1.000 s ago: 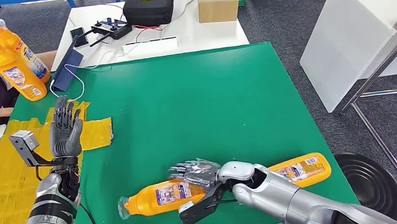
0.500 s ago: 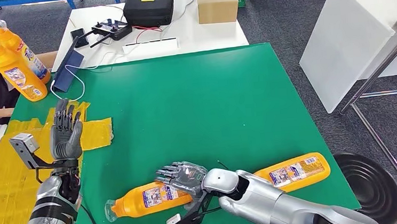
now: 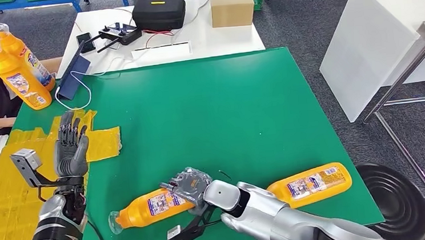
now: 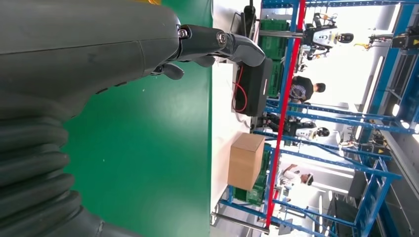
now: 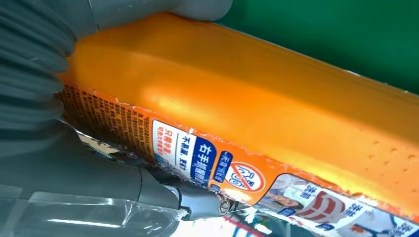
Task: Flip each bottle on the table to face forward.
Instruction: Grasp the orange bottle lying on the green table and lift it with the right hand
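A wide green table [image 3: 226, 107] fills the workroom floor, with a white bench [image 3: 204, 37] butted against its far edge and strips of yellow tape [image 3: 9, 182] along its left side. On the bench sit a black case [image 3: 158, 9] and a cardboard box [image 3: 232, 4]. Two upright orange bottles [image 3: 17, 69] wait at the far left corner. At the near edge, the robot's right hand [image 3: 189, 186] closes around the base end of a lying orange bottle [image 3: 142, 208], its cap pointing left; the wrist camera shows its label [image 5: 217, 163] pressed against the fingers. A second lying bottle [image 3: 310, 184] rests just to the right, behind the forearm. The left hand [image 3: 70, 145] stands raised over the tape, fingers spread, holding nothing. The bottles look like smooth, slightly yielding plastic, probably heavy if full and apt to slip or roll, so the broad flat-sided midsection seems the safest place to grip.
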